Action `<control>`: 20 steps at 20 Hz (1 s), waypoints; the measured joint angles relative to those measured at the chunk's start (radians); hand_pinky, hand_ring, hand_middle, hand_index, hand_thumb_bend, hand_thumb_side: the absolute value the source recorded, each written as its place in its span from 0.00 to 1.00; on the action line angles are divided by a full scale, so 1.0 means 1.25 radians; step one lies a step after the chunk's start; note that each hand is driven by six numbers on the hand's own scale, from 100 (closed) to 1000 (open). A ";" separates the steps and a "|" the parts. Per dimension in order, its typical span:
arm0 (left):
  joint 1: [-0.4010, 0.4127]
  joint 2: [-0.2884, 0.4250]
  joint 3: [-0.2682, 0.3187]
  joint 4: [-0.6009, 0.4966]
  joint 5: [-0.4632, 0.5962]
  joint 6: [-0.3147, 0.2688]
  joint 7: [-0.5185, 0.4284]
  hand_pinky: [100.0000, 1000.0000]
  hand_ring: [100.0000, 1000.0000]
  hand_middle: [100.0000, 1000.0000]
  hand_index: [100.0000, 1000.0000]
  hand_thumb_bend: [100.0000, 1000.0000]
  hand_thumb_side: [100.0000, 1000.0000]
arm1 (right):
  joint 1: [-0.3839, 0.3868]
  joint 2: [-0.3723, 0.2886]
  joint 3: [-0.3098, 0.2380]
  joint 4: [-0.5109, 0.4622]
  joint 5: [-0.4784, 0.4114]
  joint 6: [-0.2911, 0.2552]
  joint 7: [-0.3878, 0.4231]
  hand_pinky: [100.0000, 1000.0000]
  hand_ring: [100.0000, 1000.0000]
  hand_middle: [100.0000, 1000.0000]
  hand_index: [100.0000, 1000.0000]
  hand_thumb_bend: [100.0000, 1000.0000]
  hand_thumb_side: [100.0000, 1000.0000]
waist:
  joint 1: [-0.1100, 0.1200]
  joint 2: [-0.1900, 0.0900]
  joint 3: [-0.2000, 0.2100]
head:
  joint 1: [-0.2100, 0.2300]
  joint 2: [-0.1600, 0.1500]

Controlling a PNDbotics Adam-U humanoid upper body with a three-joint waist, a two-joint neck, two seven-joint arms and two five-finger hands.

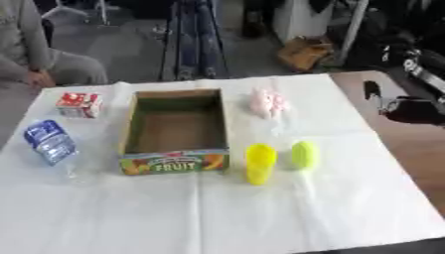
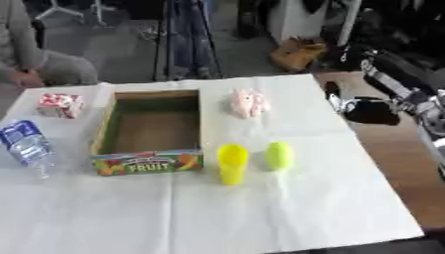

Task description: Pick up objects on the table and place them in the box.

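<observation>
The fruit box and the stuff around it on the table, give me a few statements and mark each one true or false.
1. The fruit box holds nothing. True.
2. The yellow cup stands inside the box. False: it lies on the white cloth, right of the box.
3. The blue-labelled bottle lies left of the box. True.
4. The pink object touches the yellow-green object. False: they lie apart.
5. The right hand holds the red and white carton. False: the carton sits untouched, far left.

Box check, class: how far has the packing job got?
Nothing looks done: the box holds nothing. In hand: nothing; the right robot hand hangs over the table's right edge, its fingers unreadable. Left: blue bottle, red-and-white carton, pink object, yellow cup and green object, all on the white cloth.
</observation>
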 measured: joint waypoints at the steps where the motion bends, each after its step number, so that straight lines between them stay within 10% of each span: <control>1: 0.000 0.000 0.000 0.000 0.000 0.000 -0.003 0.51 0.78 0.76 0.79 0.53 0.72 | -0.010 0.000 0.009 0.012 0.002 -0.007 0.011 0.76 0.84 0.89 0.91 0.00 0.28 | 0.000 0.000 0.000 | -0.001 0.000; 20: 0.001 -0.006 -0.007 0.000 0.012 0.002 -0.030 0.51 0.77 0.75 0.79 0.52 0.73 | -0.095 0.054 0.104 0.175 0.091 -0.089 0.082 0.83 0.90 0.93 0.93 0.00 0.60 | 0.001 0.000 0.017 | -0.012 0.000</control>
